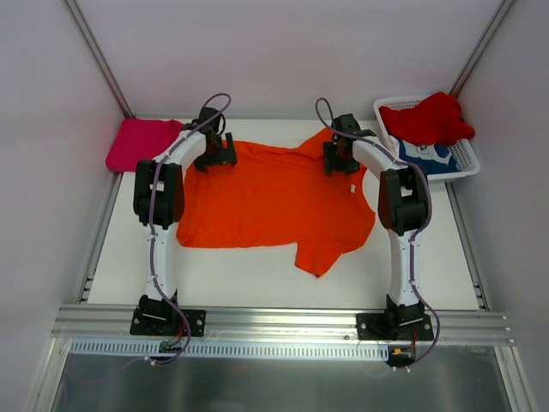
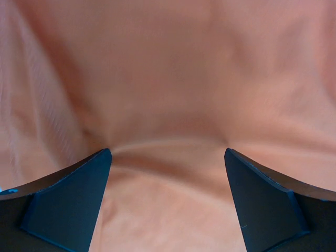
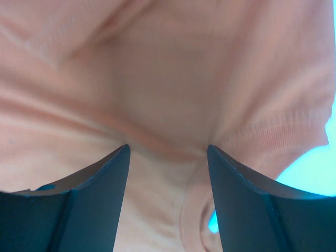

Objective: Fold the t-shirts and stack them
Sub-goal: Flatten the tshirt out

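Lying flat across the middle of the table (image 1: 257, 287), the orange t-shirt (image 1: 266, 202) is spread wide, with one sleeve poking toward the near edge and another bunched up at the far side beside the right arm. A small white tag (image 1: 352, 190) shows on the cloth near its right edge.

Both arms reach over the shirt to its far edge. The left gripper (image 1: 221, 159) is down on the far left corner of the orange cloth. In the left wrist view its two dark fingers (image 2: 79, 199) stand wide apart, and a soft ridge of orange cloth runs from one tip to the other, so the gripper is open and nothing is pinched. The right gripper (image 1: 336, 163) sits on the far right part of the same shirt, beside the bunched sleeve. Its fingers (image 3: 94, 194) are also spread, a little less wide, with a crease of cloth gathered between the tips but not clamped. A stitched edge of the shirt shows at the right of that view.

The pink t-shirt (image 1: 141, 143) lies folded at the far left corner of the table, close beside the orange one. At the far right stands a white basket (image 1: 466, 153) holding two more shirts, the red t-shirt (image 1: 429, 118) crumpled on top and the blue t-shirt (image 1: 425, 156) with its white print underneath
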